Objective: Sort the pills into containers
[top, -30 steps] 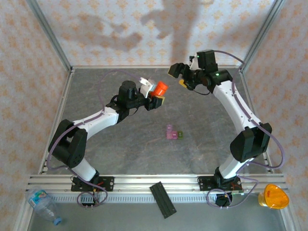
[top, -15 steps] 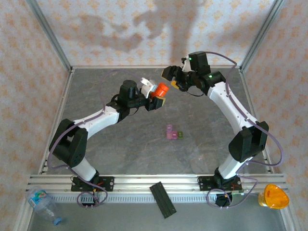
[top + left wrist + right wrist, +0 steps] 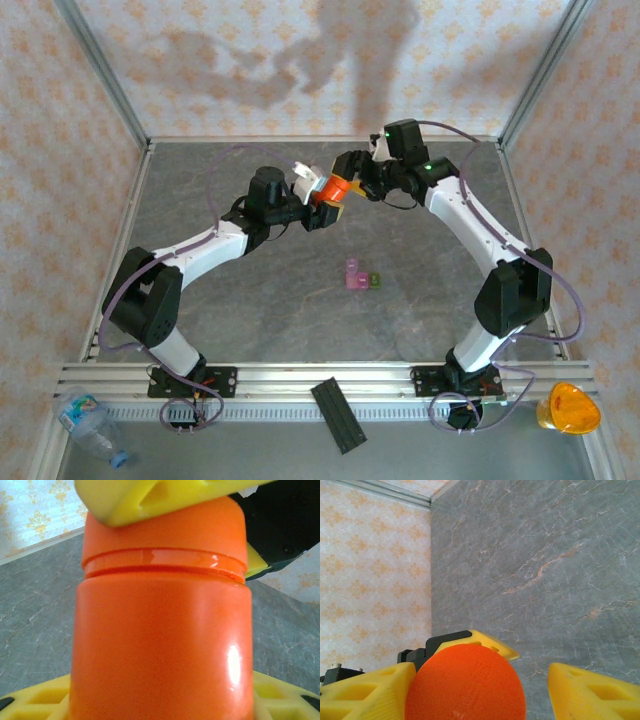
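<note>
Gripping the orange bottle near upper centre, the left pincer is clamped on its body. The right pincer straddles the cap, one finger touching it and the other apart. An off-centre squeeze could slip, tilt the bottle and spill pills. The containers, tiny joined pink and green boxes, sit mid-frame on the tabletop, well apart from both pincers.

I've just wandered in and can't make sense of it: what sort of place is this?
Probably a robotics test cell: a left arm and a right arm bolted to a metal rail at a grey table edge, patterned walls around it, an orange bottle held between them.
</note>
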